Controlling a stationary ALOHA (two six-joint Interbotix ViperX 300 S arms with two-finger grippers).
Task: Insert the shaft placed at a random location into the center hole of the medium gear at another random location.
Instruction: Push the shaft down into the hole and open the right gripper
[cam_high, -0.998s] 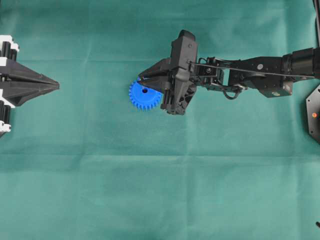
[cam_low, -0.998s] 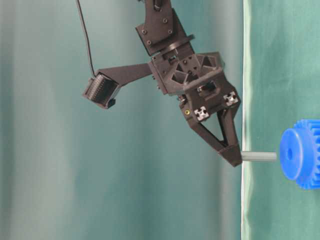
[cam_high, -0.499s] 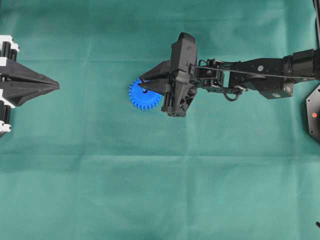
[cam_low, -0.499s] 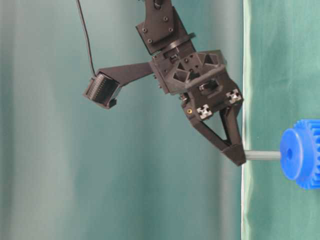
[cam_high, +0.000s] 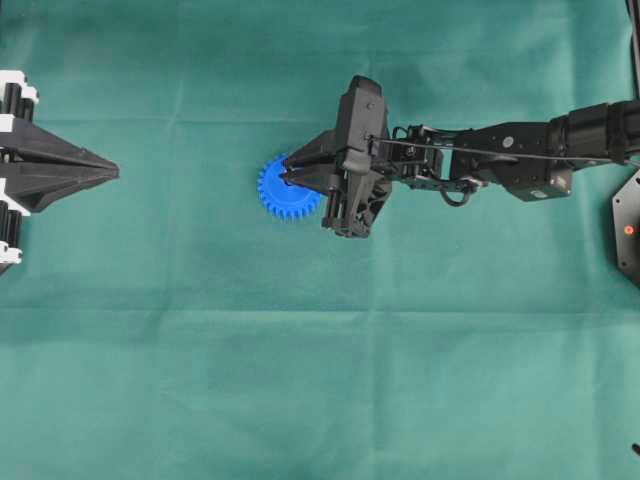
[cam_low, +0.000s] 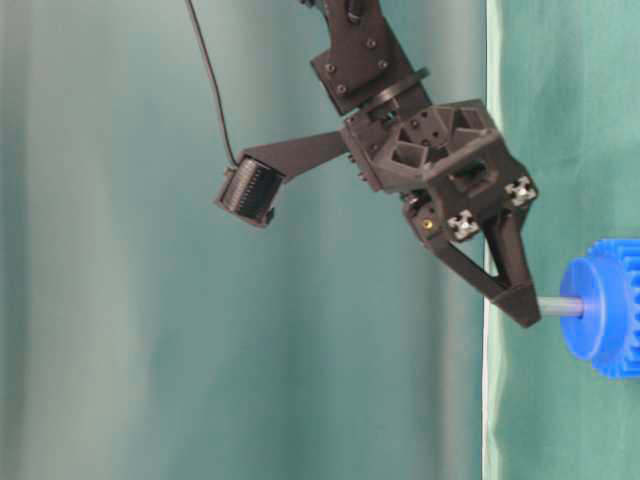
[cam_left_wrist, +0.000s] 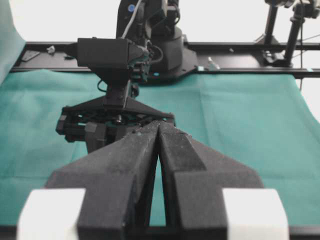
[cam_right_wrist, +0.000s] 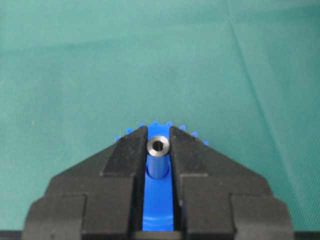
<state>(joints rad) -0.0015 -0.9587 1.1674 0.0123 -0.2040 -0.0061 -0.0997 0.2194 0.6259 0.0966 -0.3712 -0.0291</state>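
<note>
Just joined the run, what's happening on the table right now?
The right gripper is shut on a short silvery-grey metal shaft and has its tip at the center hole of the bright blue plastic toothed gear, which lies flat on the green cloth. In the table-level view part of the shaft shows between fingertips and hub. The left gripper is shut at the left edge, holding nothing.

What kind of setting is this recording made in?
Likely a robotics lab bench: a green cloth over the table, two black robot arms facing each other, and a camera stand behind the rail.
</note>
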